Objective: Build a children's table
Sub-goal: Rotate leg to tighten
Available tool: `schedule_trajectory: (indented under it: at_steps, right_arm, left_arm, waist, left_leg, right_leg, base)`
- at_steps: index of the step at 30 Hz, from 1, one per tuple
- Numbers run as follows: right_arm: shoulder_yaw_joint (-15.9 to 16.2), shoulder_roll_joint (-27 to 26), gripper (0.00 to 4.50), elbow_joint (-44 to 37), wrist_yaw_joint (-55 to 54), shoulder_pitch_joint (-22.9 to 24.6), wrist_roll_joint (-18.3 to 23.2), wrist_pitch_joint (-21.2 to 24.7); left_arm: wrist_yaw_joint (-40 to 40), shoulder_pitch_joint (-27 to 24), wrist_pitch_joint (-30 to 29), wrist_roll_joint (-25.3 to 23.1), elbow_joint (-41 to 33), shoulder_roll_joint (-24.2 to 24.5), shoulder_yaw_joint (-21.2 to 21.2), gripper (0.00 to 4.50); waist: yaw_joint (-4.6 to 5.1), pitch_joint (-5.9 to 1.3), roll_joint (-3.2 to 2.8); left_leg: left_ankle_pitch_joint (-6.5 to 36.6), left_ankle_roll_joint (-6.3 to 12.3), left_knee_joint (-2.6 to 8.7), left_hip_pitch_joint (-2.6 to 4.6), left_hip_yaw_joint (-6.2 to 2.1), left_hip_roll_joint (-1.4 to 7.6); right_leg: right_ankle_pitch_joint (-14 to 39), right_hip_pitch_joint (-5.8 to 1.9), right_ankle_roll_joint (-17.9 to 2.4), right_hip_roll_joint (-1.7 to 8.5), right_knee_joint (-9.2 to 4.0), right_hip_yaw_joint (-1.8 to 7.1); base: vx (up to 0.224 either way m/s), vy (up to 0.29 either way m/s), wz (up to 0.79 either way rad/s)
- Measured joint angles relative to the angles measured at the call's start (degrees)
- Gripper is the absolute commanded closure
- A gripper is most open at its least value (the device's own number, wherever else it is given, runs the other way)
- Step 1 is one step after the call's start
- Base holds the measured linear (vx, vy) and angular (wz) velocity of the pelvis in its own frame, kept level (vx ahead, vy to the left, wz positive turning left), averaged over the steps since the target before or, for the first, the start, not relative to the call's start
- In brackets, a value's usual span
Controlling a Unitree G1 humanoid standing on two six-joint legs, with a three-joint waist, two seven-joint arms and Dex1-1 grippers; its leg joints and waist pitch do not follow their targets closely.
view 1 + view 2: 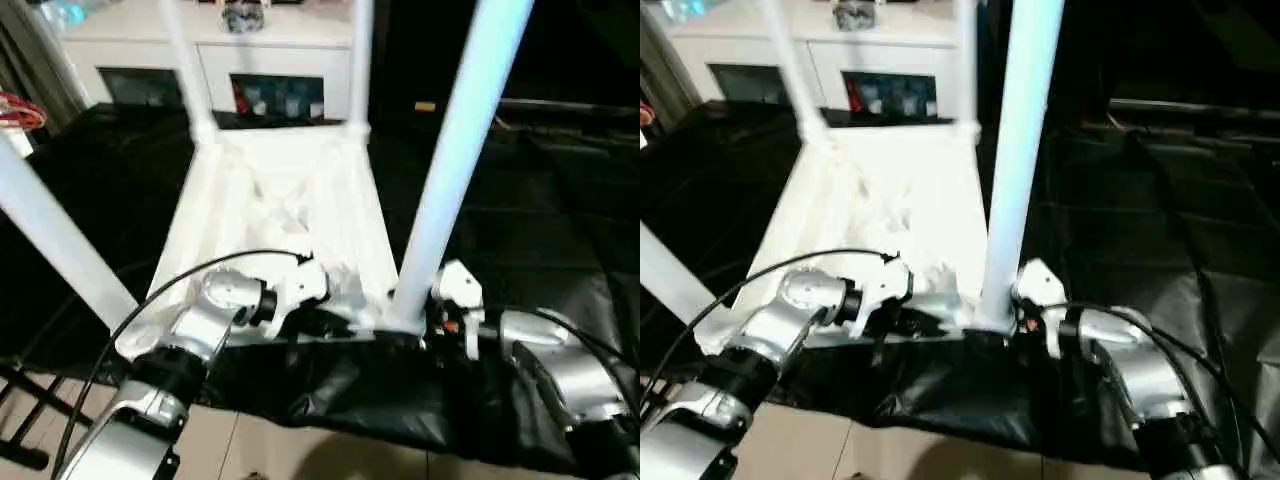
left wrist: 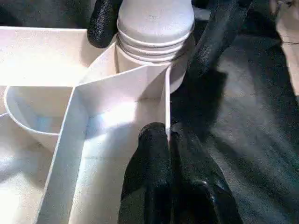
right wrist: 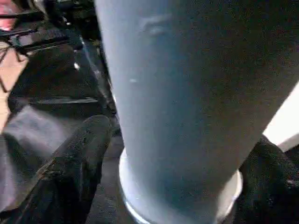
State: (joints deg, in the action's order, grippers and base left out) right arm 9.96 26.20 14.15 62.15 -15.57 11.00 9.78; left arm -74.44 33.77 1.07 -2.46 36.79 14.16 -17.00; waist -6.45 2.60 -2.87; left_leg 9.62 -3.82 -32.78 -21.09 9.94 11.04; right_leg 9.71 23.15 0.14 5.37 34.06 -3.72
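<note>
On black sheeting (image 1: 560, 230), one upturned table (image 1: 285, 215), four legs (image 1: 455, 150) upright

One upturned table top (image 1: 275, 215), four white legs (image 1: 455, 150), two grippers (image 2: 168, 154), one white cabinet (image 1: 215, 50), one black sheet (image 1: 540, 230)

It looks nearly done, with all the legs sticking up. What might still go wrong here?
1. The right pincer straddles the near leg with fingers apart; moving away sideways might knock the leg askew.
2. The left pincer is pinched shut on the tabletop's thin rim. A tug could shift the whole upside-down table.
</note>
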Motion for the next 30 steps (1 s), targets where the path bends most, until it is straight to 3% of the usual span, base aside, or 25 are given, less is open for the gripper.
schedule_trajectory:
  at_steps: [11,17,21,24,30]
  right_arm:
    - [0.4,0.3,1.59,-1.56,1.72,0.28,0.62,2.13]
    - [-0.11,-1.04,1.76,-1.25,-0.68,0.39,0.09,1.92]
    - [-2.78,-5.35,1.78,2.05,-9.62,-0.17,-1.61,0.34]
    - [-3.94,-9.4,1.78,5.98,-18.61,-2.68,-3.65,-0.56]
    - [-6.47,-15.7,1.78,12.06,-33.27,-6.7,-6.2,-1.92]
  left_arm:
    - [-2.6,-0.37,0.05,0.55,-0.67,1.15,-0.24,4.5]
    - [-0.27,-0.49,0.54,0.17,-0.64,0.85,-0.25,4.5]
    - [6.79,-0.32,0.54,-1.72,0.21,-1.11,0.97,4.5]
    - [12.55,0.35,0.13,-2.87,1.56,-2.73,1.7,4.5]
    - [21.6,2.71,-1.45,-4.91,4.83,-6.39,2.35,4.5]
  waist:
    - [-0.25,0.05,0.15]
    - [-0.15,0.05,0.15]
    - [0.39,0.05,0.22]
    - [1.62,0.07,0.31]
    - [2.7,0.07,0.31]
  left_leg:
    - [0.01,0.0,-0.01,-0.08,-0.01,0.0]
    - [0.0,0.0,-0.03,-0.05,-0.01,0.0]
    - [-0.01,0.0,-0.08,0.05,-0.01,-0.01]
    - [-0.01,-0.01,-0.1,0.04,-0.01,-0.03]
    - [-0.01,-0.02,-0.1,0.03,-0.02,-0.04]
  right_leg:
    - [0.02,0.02,0.03,0.01,-0.02,-0.02]
    - [0.02,0.01,0.02,0.01,0.0,-0.01]
    - [0.13,-0.05,0.23,0.01,0.01,0.01]
    - [0.16,-0.05,0.3,0.0,0.01,0.04]
    - [0.15,-0.03,0.31,0.0,0.01,0.04]
  base:
    - [0.0,0.0,0.0]
    - [0.0,0.0,0.0]
    - [0.0,0.0,0.0]
    - [0.0,0.0,0.0]
    - [0.0,0.0,0.0]
